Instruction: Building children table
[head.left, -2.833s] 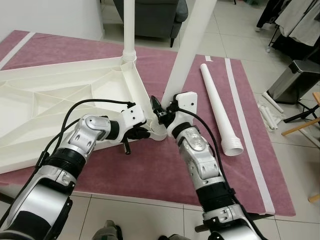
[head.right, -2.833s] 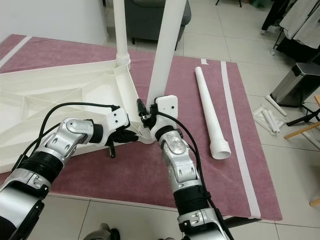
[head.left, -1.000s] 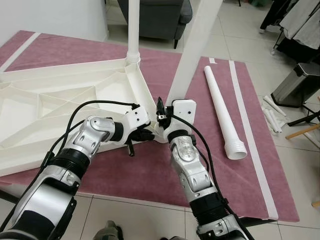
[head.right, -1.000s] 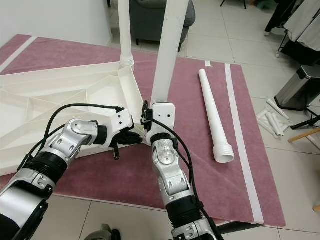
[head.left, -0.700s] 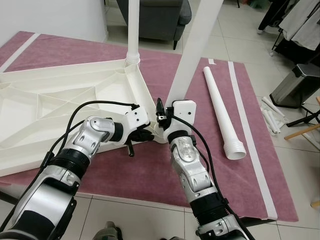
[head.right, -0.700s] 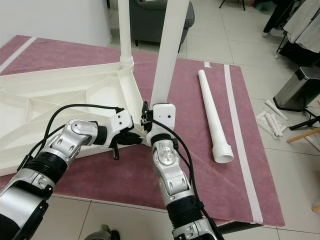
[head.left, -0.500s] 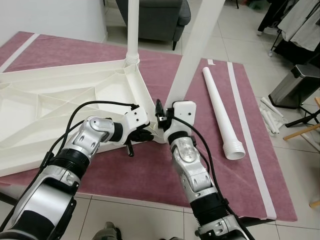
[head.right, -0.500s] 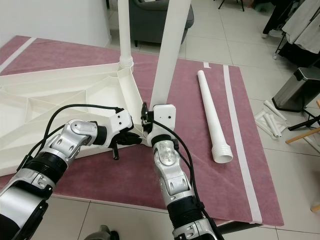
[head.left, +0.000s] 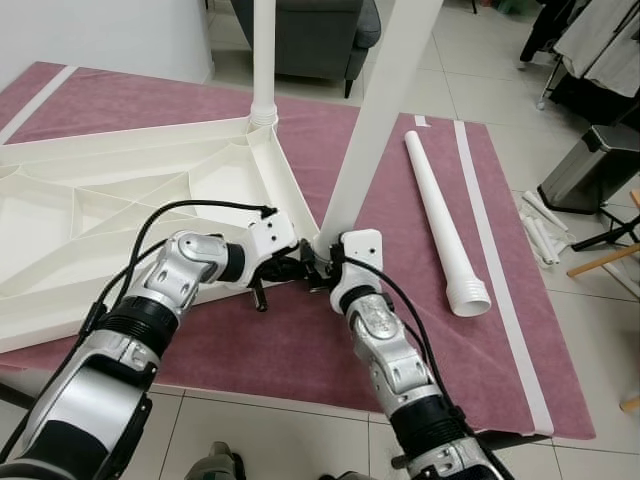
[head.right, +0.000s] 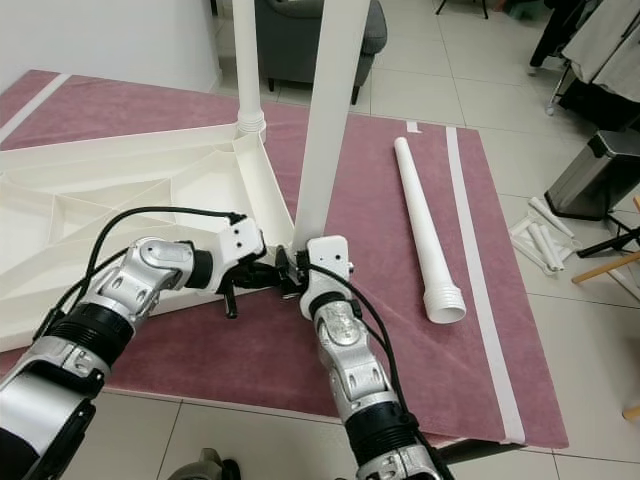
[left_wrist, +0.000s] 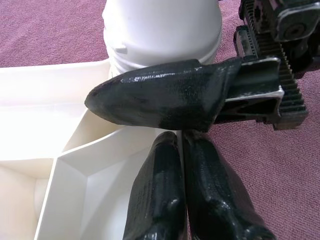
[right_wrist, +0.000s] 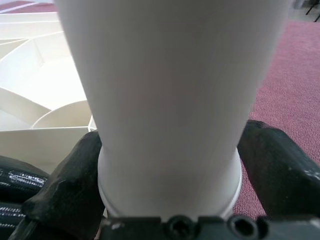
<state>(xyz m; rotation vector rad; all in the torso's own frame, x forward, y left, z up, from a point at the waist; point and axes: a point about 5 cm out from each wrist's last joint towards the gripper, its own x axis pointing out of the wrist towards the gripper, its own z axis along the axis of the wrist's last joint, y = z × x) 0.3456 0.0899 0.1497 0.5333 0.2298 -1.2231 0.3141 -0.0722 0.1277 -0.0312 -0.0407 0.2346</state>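
- right gripper (right_wrist: 167, 165) clamped round the base of the tilted white leg (head.left: 375, 120), right at the upturned tabletop (head.left: 130, 200) corner socket
- left gripper (head.left: 285, 268) just beside it, fingers pressed together on the corner, holding nothing
- leg's leaning; could cross-thread or pop out if twisted crooked

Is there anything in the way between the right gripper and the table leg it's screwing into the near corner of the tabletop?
Nothing visible. The right gripper already straddles the leg at its base, one black finger on each side. The left gripper sits beside the same corner of the upturned tabletop.
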